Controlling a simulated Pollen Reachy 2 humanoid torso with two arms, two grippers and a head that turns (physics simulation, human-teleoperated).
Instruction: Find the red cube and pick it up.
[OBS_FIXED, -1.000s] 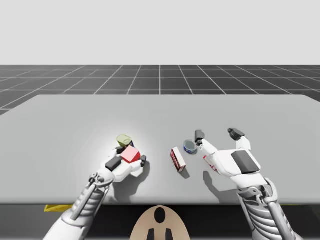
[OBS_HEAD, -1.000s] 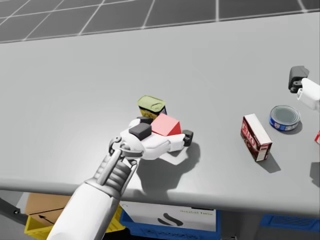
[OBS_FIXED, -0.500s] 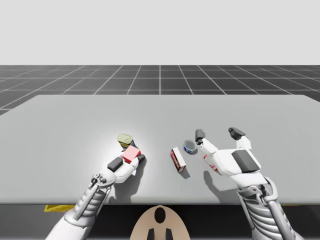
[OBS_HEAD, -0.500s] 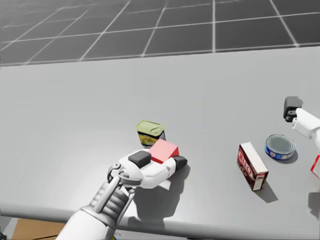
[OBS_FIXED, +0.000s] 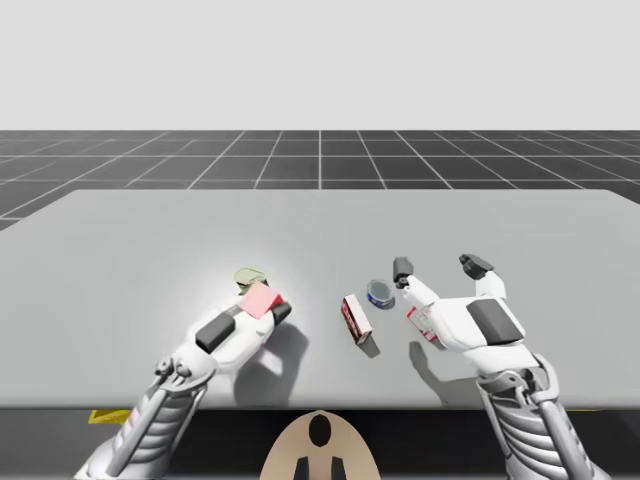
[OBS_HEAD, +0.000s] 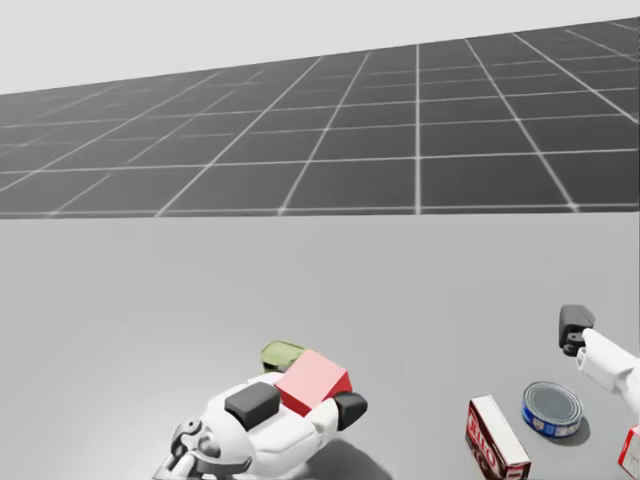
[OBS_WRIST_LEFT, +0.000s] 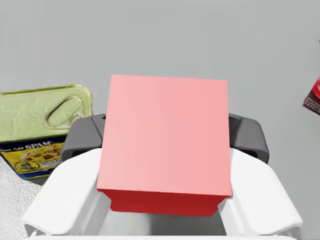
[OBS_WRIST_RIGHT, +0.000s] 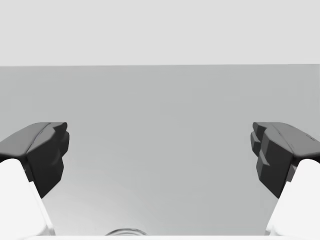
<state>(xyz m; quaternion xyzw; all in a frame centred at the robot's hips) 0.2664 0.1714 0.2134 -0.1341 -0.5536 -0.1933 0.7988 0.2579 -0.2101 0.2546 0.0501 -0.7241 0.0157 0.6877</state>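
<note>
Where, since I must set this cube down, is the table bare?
Bare: the far half of the table, and left of the olive tin. Crowded: between the red box, blue can and right gripper.

The left gripper (OBS_WRIST_LEFT: 166, 139) and right gripper (OBS_FIXED: 438, 268) each consist of a glossy white moulded shell (OBS_FIXED: 445, 318) carrying a dark grey rectangular pad (OBS_FIXED: 488, 322) on its back. The white fingers end in blocky dark grey fingertips (OBS_WRIST_RIGHT: 47, 150). Behind each wrist, the forearm (OBS_FIXED: 520, 415) is a ribbed, grey-white segmented sleeve.

Red cube (OBS_FIXED: 260, 299) higher, head further up.
</note>
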